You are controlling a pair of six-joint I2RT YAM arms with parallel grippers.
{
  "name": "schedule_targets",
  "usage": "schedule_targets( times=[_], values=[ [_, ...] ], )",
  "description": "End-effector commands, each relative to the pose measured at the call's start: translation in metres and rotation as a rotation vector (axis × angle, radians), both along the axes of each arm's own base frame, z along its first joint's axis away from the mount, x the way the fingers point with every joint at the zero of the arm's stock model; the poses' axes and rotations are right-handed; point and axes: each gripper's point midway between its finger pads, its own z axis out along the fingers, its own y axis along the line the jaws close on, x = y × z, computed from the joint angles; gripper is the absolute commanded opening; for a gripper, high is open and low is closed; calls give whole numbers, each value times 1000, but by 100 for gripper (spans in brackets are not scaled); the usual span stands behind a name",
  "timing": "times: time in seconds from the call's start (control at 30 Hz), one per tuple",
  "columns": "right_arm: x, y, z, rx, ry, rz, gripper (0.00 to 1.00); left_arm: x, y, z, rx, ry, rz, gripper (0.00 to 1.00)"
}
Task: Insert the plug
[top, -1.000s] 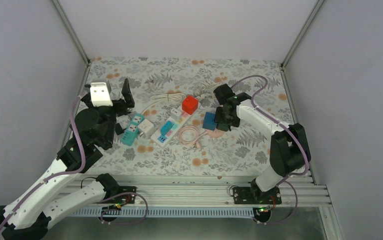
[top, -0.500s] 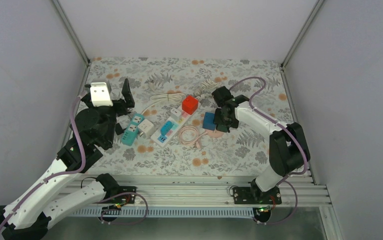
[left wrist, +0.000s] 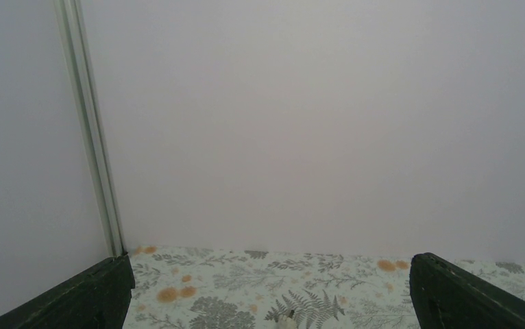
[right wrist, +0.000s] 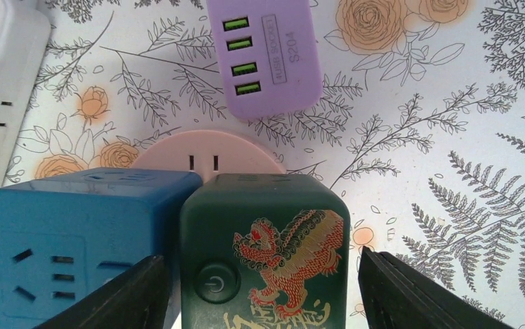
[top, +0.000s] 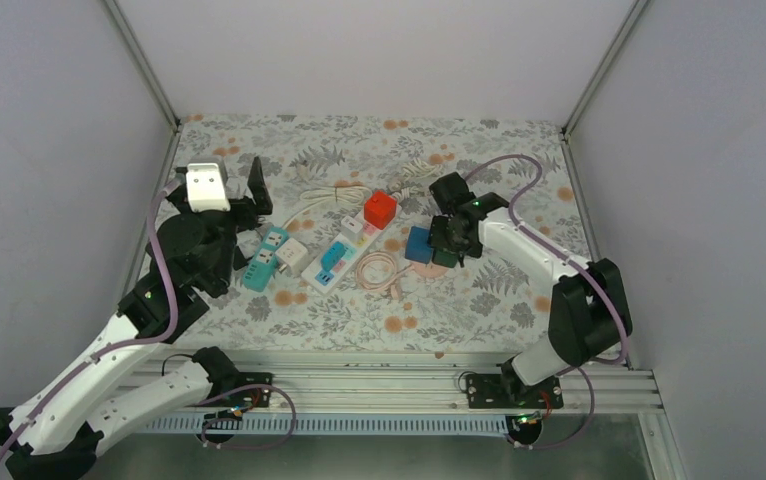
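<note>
My right gripper (top: 446,246) hangs open over a dark green cube socket (right wrist: 266,240) with a red-gold lion emblem and a power button. Its fingers (right wrist: 126,295) stand apart on either side of the cube, with a gap on each side. A blue cube socket (right wrist: 75,240) touches the green cube's left side; it also shows in the top view (top: 418,243). A pink round socket (right wrist: 205,152) lies under them. My left gripper (top: 250,192) is open and empty, raised at the far left and facing the back wall.
A purple USB charger (right wrist: 266,58) lies beyond the pink socket. A white power strip (top: 344,247) carries a red cube (top: 380,209). A teal strip (top: 264,258), a white adapter (top: 291,255), a pink cable (top: 379,270) and a white cord (top: 324,192) lie mid-table.
The right arm's elbow has swung a little to the right while its gripper stays over the green cube. The left arm has shifted slightly to the right.
</note>
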Motion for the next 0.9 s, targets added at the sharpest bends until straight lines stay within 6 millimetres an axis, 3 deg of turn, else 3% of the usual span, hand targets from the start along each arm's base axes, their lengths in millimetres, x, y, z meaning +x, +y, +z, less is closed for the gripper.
schedule_targets(
  times=[0.0,0.13,0.3,0.4,0.63,0.87],
  values=[
    [7,1,17,12,-57,-24,72,0,2,4,8,-1,6,100],
    [6,1,25,27,-79,-31,68,0,1,4,7,2,2,100],
    [5,-8,31,47,-114,-56,52,2,-2,3,10,6,-3,100],
    [2,-8,23,73,-97,-42,46,4,-4,1,17,13,-5,100],
    [1,13,6,149,-46,73,32,7,-7,-3,29,25,-5,100],
    [-7,10,-14,115,20,83,21,7,-7,-3,30,27,-3,100]
  ],
)
